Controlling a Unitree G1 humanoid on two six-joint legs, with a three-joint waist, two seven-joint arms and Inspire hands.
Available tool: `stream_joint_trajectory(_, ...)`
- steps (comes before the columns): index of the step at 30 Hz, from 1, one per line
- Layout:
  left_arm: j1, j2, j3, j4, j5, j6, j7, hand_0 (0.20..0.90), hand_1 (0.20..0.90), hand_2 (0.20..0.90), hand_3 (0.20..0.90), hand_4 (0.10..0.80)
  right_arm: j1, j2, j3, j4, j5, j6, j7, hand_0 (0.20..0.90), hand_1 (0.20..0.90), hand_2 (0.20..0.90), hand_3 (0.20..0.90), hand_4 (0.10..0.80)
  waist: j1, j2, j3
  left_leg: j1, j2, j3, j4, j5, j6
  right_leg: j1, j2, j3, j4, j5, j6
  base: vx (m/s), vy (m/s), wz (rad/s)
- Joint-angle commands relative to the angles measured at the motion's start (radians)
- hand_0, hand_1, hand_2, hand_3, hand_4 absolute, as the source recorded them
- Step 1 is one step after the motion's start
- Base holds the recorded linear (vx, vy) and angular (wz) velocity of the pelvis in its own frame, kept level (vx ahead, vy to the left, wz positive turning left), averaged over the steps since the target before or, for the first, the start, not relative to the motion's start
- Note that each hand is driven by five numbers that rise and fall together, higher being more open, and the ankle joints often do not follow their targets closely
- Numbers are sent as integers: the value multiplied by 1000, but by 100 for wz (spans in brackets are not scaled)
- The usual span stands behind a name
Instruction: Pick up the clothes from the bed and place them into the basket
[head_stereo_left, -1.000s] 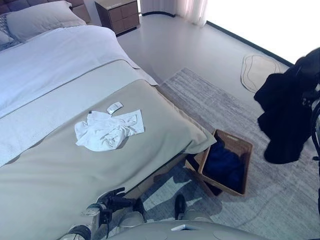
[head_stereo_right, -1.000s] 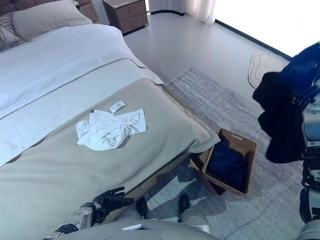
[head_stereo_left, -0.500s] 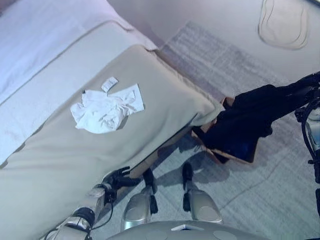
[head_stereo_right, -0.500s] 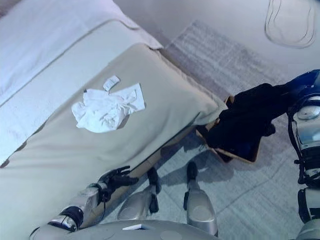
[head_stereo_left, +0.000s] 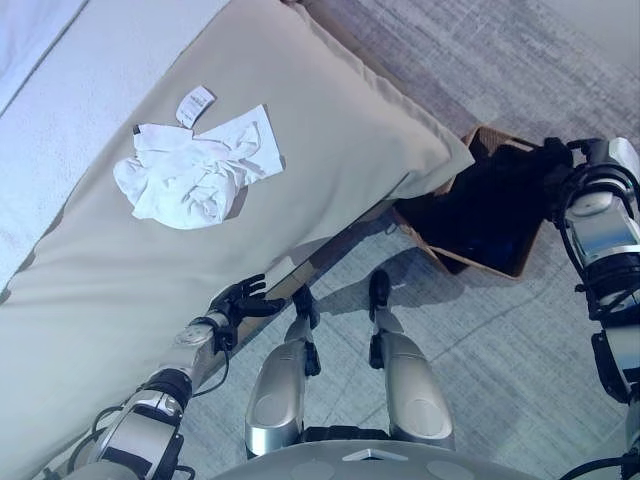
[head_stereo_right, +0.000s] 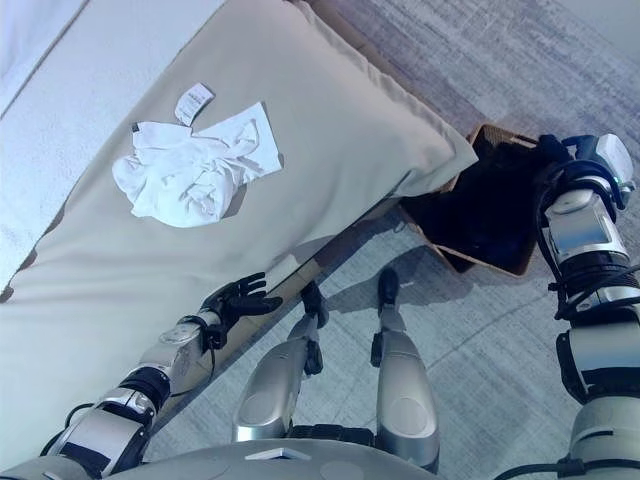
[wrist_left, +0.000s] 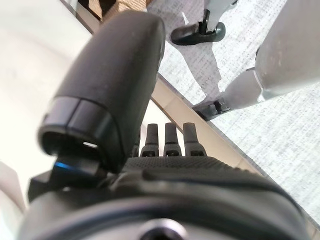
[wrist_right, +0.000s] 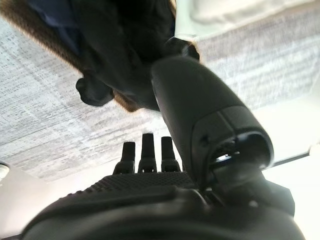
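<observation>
The right robot hand (head_stereo_right: 556, 160) releases dark clothes (head_stereo_left: 495, 205) over the basket (head_stereo_left: 492, 264) beside the bed's corner. White clothes (head_stereo_left: 190, 175) lie on the bed (head_stereo_left: 330, 150). The left robot hand (head_stereo_left: 240, 300) hangs relaxed at the bed's edge.

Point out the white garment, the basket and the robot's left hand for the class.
white garment (head_stereo_left: 190, 175), left eye view, its crumpled middle.
basket (head_stereo_left: 495, 268), left eye view, its near rim.
left hand (head_stereo_right: 240, 298), right eye view, its palm.
</observation>
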Motion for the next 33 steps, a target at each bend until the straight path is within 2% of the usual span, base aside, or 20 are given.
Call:
stream_joint_trajectory(1, 71, 14, -41, -16, -35, -47, 8, 900, 900, 900, 900, 800, -71, -70, 18, -38, -11, -98, -163, 900, 900, 900, 900, 800, -19, -8, -30, -91, -48, -50, 131, -100, -3, -48, -21, -62, 109, -142, -16, -5, 57, 4)
stream_joint_trajectory(3, 78, 10, -38, -17, -39, -51, 9, 900, 900, 900, 900, 800, -60, -65, -2, -62, 22, -119, -188, 900, 900, 900, 900, 800, -21, -6, -26, -87, -50, -50, 124, -98, -2, -47, -19, -58, 106, -141, -16, 3, 64, 3)
stream_joint_trajectory(4, 84, 6, -35, -21, -39, -51, 9, 900, 900, 900, 900, 800, -52, -62, -24, -87, 113, -140, -216, 900, 900, 900, 900, 800, -22, -5, -24, -82, -50, -49, 117, -97, -2, -43, -18, -56, 103, -140, -15, 13, 81, 4)
stream_joint_trajectory(5, 91, 4, -33, -23, -40, -50, 11, 900, 900, 900, 900, 800, -38, -53, -62, -124, 184, -171, -243, 900, 900, 900, 900, 800, -23, -7, -22, -76, -51, -48, 114, -98, -2, -39, -18, -56, 102, -139, -13, 27, 81, 4)
stream_joint_trajectory(7, 114, -2, -13, -13, -44, -55, 9, 900, 900, 900, 900, 800, 24, -13, -163, -268, 210, -220, -249, 900, 900, 900, 900, 800, -30, -19, -27, -54, -51, -44, 100, -103, -1, -23, -17, -56, 95, -139, -10, 44, 106, 4)
stream_joint_trajectory(9, 114, -1, 4, 1, -48, -49, 6, 900, 900, 900, 900, 800, 58, 9, -188, -354, 141, -180, -219, 900, 900, 900, 900, 800, -33, -33, -35, -44, -51, -38, 92, -103, -1, -15, -18, -58, 92, -138, -6, 29, 96, 3)
stream_joint_trajectory(13, 145, 1, 31, 6, -54, -46, 7, 900, 900, 900, 900, 800, 105, -28, -210, -469, 23, -156, -171, 900, 900, 900, 900, 800, -27, -61, -61, -13, -49, -33, 79, -109, 0, 20, -23, -73, 81, -137, 1, 44, 87, 6)
stream_joint_trajectory(15, 166, -2, 47, 6, -51, -45, 10, 900, 900, 900, 900, 800, 131, -28, -224, -542, -16, -204, -150, 900, 900, 900, 900, 800, -20, -76, -75, -1, -51, -35, 76, -112, 3, 40, -28, -81, 72, -134, 6, 59, 88, 17)
stream_joint_trajectory(17, 185, -5, 72, 14, -45, -38, 8, 900, 900, 900, 900, 800, 155, -15, -202, -655, -87, -255, -38, 900, 900, 900, 900, 800, -4, -92, -94, 16, -57, -39, 71, -114, 5, 66, -37, -99, 60, -131, 15, 57, 128, 23)
stream_joint_trajectory(18, 186, -5, 72, 14, -45, -38, 7, 900, 900, 900, 900, 800, 156, -15, -203, -656, -88, -256, -38, 900, 900, 900, 900, 800, -5, -92, -94, 17, -57, -39, 70, -114, 5, 67, -38, -100, 59, -131, 15, 58, 133, 21)
stream_joint_trajectory(21, 195, -13, 87, 36, -34, -35, -2, 900, 900, 900, 900, 800, 133, -10, -108, -698, -215, -333, 111, 900, 900, 900, 900, 800, 34, -106, -114, 30, -69, -60, 68, -115, 12, 99, -51, -132, 58, -137, 20, 65, 131, 30)
stream_joint_trajectory(26, 204, -13, 66, 53, 7, -44, -15, 900, 900, 900, 900, 800, 42, 22, 64, -593, -328, -350, 212, 900, 900, 900, 900, 800, 127, -116, -123, 18, -92, -126, 112, -127, 35, 140, -78, -199, 102, -169, 16, 96, 130, 47)
stream_joint_trajectory(27, 204, -8, 59, 53, 29, -43, -12, 900, 900, 900, 900, 800, 23, 47, 99, -548, -360, -347, 206, 900, 900, 900, 900, 800, 151, -122, -122, 26, -97, -148, 122, -149, 35, 155, -81, -202, 123, -198, 23, 176, 94, 49)
stream_joint_trajectory(29, 203, 8, 43, 58, 78, -45, -4, 900, 900, 900, 900, 800, -28, 86, 169, -455, -407, -342, 186, 900, 900, 900, 900, 800, 201, -128, -116, 22, -103, -183, 130, -149, 46, 170, -94, -230, 153, -211, 22, 160, 78, 54)
stream_joint_trajectory(31, 202, 23, 35, 63, 54, -37, 2, 900, 900, 900, 900, 800, -87, 126, 234, -364, -434, -325, 159, 900, 900, 900, 900, 800, 247, -129, -113, 22, -108, -214, 130, -146, 57, 188, -108, -257, 177, -220, 22, 143, 96, 59)
stream_joint_trajectory(33, 188, 46, 39, 81, 23, -27, -2, 900, 900, 900, 900, 800, -187, 175, 304, -232, -593, -288, 89, 900, 900, 900, 900, 800, 312, -121, -113, 6, -120, -260, 132, -141, 65, 206, -133, -293, 211, -232, 16, 137, 136, 58)
